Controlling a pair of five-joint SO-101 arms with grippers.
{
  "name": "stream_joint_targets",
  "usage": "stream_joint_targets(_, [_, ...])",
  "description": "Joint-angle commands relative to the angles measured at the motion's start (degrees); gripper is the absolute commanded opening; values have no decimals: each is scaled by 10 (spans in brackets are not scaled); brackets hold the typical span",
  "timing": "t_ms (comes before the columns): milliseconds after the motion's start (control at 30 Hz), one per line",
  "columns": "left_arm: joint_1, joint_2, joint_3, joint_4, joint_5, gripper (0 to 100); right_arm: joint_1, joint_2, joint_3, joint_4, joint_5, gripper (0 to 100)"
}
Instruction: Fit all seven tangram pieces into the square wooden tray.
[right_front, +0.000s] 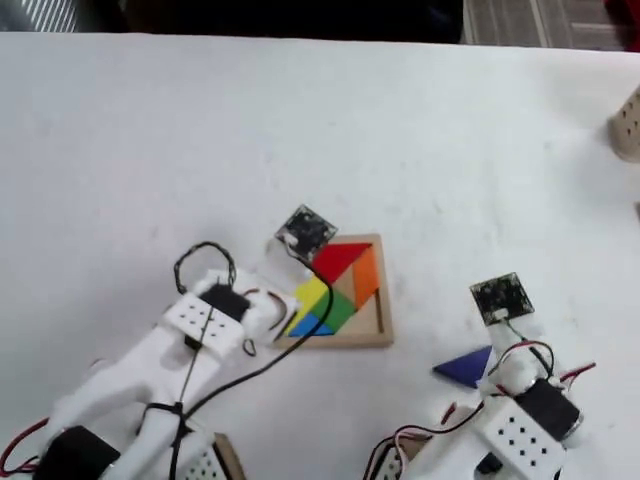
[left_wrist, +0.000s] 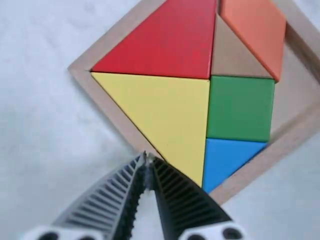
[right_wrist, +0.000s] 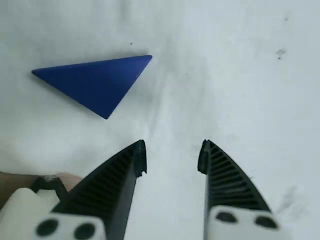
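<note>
White table (right_front: 300, 120) was shared by tray (right_front: 340, 341) and dark blue triangle (right_wrist: 95, 82). Left jaws were shut, right jaws parted; gripped askew, the triangle could be shoved away.

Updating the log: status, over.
Left gripper shut at rim of square wooden tray. Right gripper open, empty, beside dark blue triangular piece on table. Nothing in the way.

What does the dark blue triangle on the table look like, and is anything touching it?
The dark blue triangle is a flat piece in one plain matte colour, perhaps painted wood, with three sharp corners. It lies flat on the white table, outside the wooden tray and apart from it. Nothing touches it: the right end effector is open near it, with bare table between them.
</note>
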Motion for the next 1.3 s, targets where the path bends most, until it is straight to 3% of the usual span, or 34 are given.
stream_joint_targets(0, [-5,-17,-25,7,-5,20,-43,73,-56,-9,-54,170])
stream_joint_targets(267, [-5,-17,-25,7,-5,20,-140,351,-172,-4,-88,166])
stream_joint_targets(433, [-5,-17,-25,7,-5,20,-180,441,-185,-87,-133,170])
stream_joint_targets(733, [-5,-17,-25,6,-5,20,-179,530,-167,-215,-261,166])
stream_joint_targets(900, [-5,-17,-25,6,-5,20,-166,538,-167,-217,-248,165])
stream_joint_targets(1133, [-5,-17,-25,6,-5,20,-72,537,-173,-290,-240,106])
stream_joint_targets(1267, [-5,-17,-25,6,-5,20,-57,537,-211,-231,-199,105])
